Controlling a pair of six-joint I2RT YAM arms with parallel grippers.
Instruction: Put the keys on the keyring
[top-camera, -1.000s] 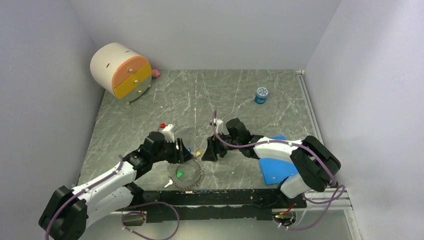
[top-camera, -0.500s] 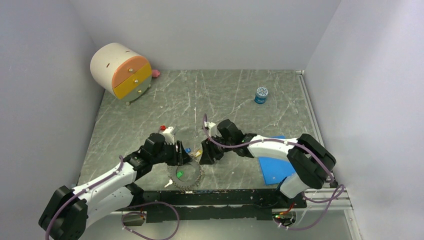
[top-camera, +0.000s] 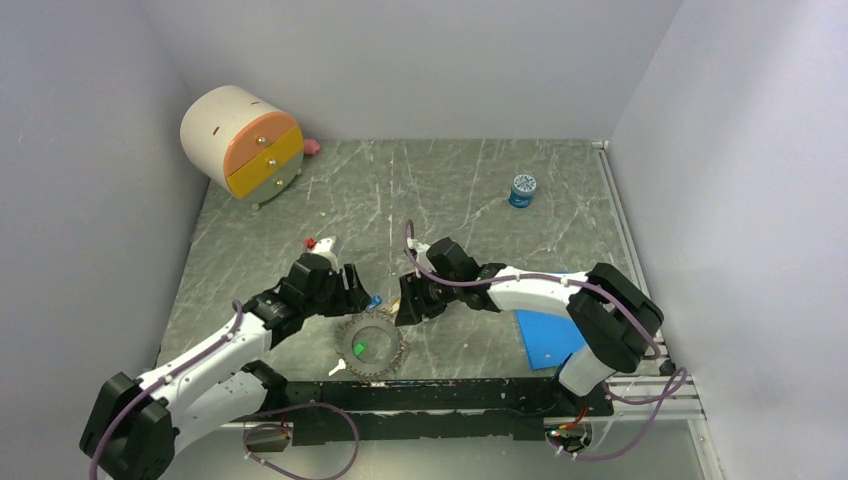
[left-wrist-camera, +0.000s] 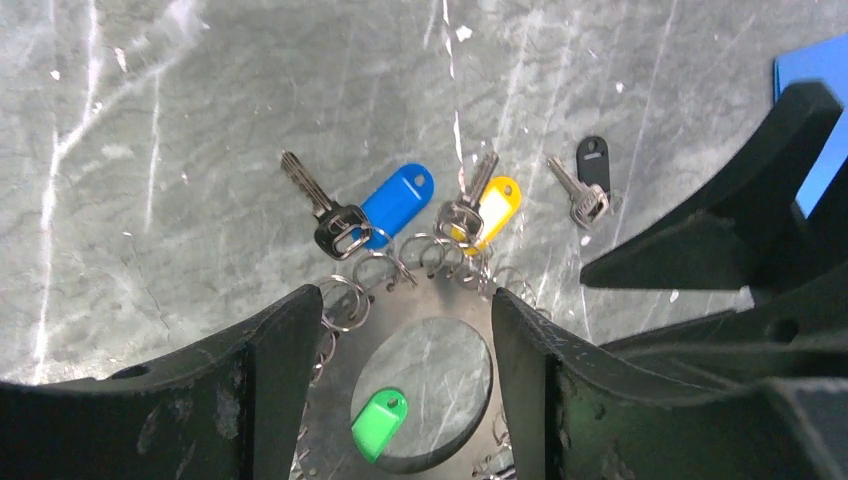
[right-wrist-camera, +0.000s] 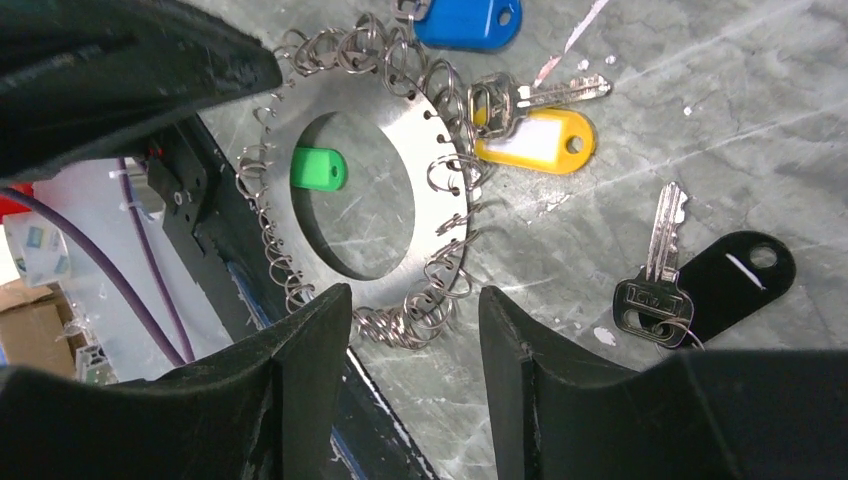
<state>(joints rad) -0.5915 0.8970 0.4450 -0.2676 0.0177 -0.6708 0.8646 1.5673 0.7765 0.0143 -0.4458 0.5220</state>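
Since a second ago the right gripper (right-wrist-camera: 412, 300) has shifted only slightly beside the keyring (top-camera: 370, 345). The ring lies flat by the near edge of the table (top-camera: 450, 190), green tag (left-wrist-camera: 379, 425) in its hole, blue key (left-wrist-camera: 370, 205) and yellow key (left-wrist-camera: 487, 208) touching its far rim (threaded or not cannot be told). The black key (right-wrist-camera: 700, 280) lies loose just off that rim on the right arm's side, blade running alongside the rim rather than toward it, so the right gripper is judged nearer. It and the left gripper (left-wrist-camera: 400, 300) hover over the ring, fingers parted, holding nothing.
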